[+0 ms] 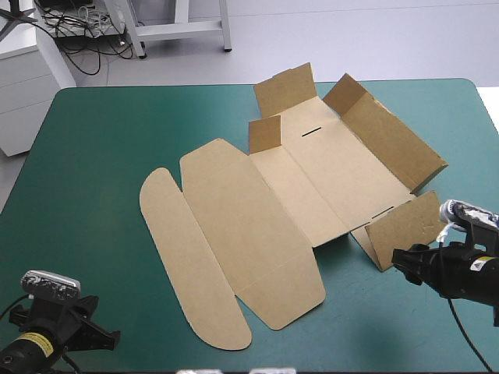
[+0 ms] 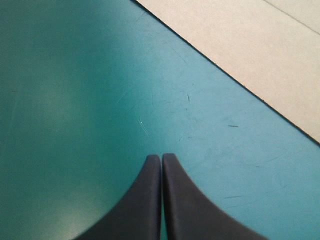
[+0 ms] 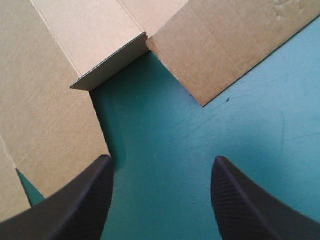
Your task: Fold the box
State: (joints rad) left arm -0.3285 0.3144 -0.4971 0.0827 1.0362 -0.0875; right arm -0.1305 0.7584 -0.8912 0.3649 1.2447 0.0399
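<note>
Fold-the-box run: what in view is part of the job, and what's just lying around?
Job:
- box, some walls raised
- right gripper, open, facing a box flap
- left gripper, shut, away from the box

Lying about:
- nothing loose visible, only the teal-green cover

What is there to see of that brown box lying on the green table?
The box is one cut sheet of brown board, lying opened out on the teal-green table cover. Its long lid panels, ending in a rounded flap, lie flat toward the near left. At the far right a side wall and small corner tabs stand up, and a near flap tilts upward. A thin slit marks the base. Nothing grips it; the open right end effector is near that flap.
</note>
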